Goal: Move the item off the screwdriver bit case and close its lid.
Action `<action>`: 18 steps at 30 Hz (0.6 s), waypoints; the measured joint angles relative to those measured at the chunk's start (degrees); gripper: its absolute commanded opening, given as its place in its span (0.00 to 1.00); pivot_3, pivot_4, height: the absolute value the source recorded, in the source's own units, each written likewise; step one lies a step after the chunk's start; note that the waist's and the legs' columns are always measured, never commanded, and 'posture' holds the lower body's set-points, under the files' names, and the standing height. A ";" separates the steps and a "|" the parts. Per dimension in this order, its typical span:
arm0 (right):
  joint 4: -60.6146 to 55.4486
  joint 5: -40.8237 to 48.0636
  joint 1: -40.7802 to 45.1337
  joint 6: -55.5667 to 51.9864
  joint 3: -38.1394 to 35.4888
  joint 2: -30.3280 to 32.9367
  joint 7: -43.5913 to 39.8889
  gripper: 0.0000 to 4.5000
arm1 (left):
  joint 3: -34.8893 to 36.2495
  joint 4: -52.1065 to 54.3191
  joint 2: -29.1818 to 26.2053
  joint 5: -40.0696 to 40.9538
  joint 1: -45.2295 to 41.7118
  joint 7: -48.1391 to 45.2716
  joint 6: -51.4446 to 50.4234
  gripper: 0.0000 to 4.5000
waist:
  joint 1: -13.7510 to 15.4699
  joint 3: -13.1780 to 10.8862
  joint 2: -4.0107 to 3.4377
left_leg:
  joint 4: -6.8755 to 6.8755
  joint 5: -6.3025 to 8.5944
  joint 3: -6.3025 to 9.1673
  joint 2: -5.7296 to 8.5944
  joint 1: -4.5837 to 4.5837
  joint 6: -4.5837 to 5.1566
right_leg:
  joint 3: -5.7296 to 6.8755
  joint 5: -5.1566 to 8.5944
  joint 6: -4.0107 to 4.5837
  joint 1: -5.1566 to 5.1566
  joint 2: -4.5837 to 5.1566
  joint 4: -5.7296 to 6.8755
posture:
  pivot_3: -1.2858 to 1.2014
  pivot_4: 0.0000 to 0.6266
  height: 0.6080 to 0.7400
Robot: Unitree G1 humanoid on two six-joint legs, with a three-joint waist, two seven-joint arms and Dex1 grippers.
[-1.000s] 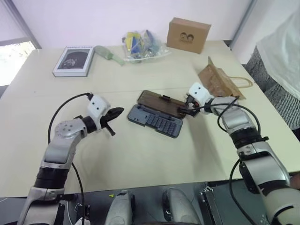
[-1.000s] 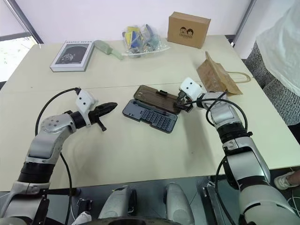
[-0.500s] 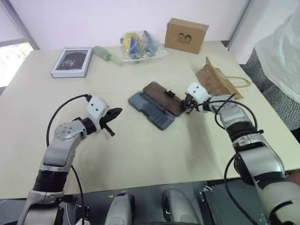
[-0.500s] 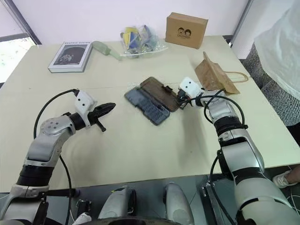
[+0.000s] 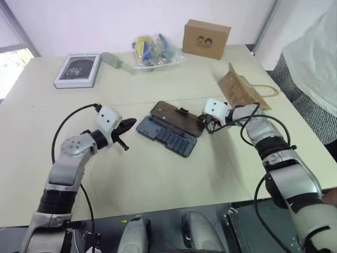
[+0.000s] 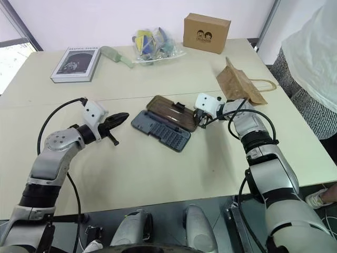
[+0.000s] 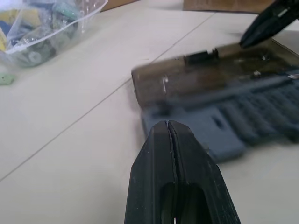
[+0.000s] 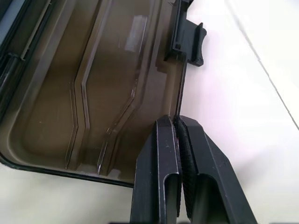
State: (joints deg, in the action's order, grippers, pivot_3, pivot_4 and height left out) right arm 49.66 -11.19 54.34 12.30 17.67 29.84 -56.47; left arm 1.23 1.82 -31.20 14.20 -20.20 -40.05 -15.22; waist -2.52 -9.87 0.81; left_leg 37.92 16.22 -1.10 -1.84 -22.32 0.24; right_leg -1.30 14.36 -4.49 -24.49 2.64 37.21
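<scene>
Right wrist view shows the right gripper [image 8: 180, 122] squeezed tight on the long edge of the lid [image 8: 100, 88], near its latch. That lid lies open beside the tray, near this arm. The left gripper [image 7: 167, 127] is pressed together, holding nothing.

The right gripper [image 8: 178, 128], open a second ago, is now pinched shut on the far edge of the lid [image 6: 169, 112]. The screwdriver bit case [image 6: 160, 130] has swivelled.
</scene>
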 measured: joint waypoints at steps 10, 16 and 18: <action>-0.19 -1.57 4.46 11.04 1.47 -2.63 -3.12 0.01 | 0.00 -0.68 -0.32 0.01 -0.42 -1.01 0.63 0.00 | 0.04 0.00 -0.01 | -0.01 0.00 -0.01 -0.03 0.00 -0.01 | 0.00 0.00 0.00 -0.03 0.06 0.01 | 0.52 0.24 1.00; 1.03 -2.92 5.09 15.83 2.57 -4.44 -2.95 0.01 | 0.00 -0.68 -0.39 0.01 -0.41 -1.09 0.63 0.00 | -0.05 -0.01 -0.01 | -0.02 0.00 -0.02 -0.03 0.00 -0.01 | 0.00 0.00 0.00 -0.04 0.08 0.01 | 0.52 0.24 1.00; 2.02 -3.23 5.47 16.69 2.66 -5.05 -2.94 0.01 | -0.01 -0.68 -0.45 0.02 -0.41 -1.15 0.64 0.00 | -0.04 0.00 -0.01 | -0.02 0.00 -0.02 -0.04 0.00 -0.01 | 0.00 0.00 0.00 -0.04 0.08 0.01 | 0.52 0.24 1.00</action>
State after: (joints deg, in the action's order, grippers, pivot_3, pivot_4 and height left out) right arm 51.69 -14.42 59.81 28.99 20.33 24.79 -59.40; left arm 1.22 1.15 -31.64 14.21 -20.62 -41.20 -14.58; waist -2.56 -9.87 0.80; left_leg 37.91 16.22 -1.12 -1.87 -22.33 0.23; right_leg -1.30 14.36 -4.49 -24.53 2.73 37.22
